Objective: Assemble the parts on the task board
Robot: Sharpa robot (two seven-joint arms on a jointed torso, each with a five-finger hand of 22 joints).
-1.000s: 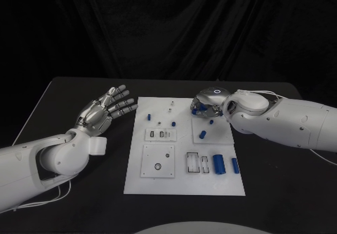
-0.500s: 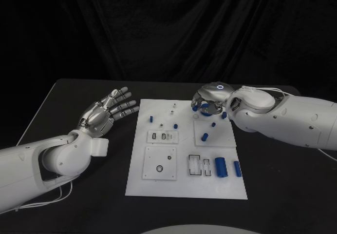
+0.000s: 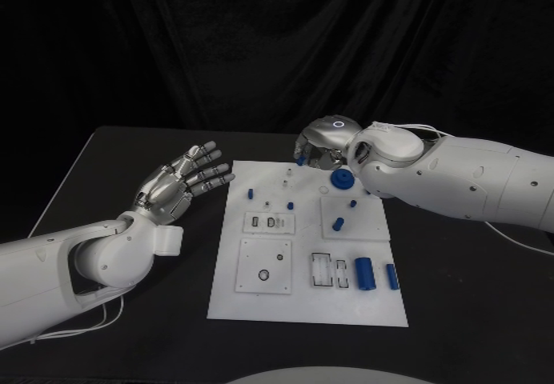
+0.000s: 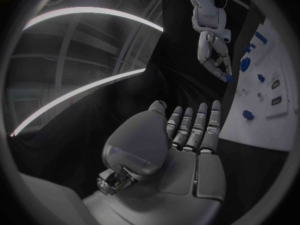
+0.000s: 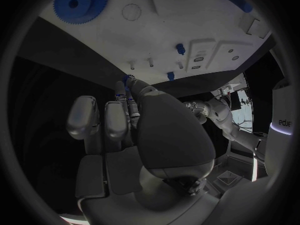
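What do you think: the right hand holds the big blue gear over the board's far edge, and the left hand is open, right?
No: the head view shows the blue gear lying on the task board. The right hand pinches a small blue part there; the left hand is open.

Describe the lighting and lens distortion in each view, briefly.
Head view: even light, the white task board bright against the black table and dark backdrop, edges straight. Left wrist view: fisheye circle, the board's edge bends, bright curved streaks overhead, the left hand dim. Right wrist view: fisheye too, the board curved and dimly lit, the right hand shaded, a blue gear crisp.
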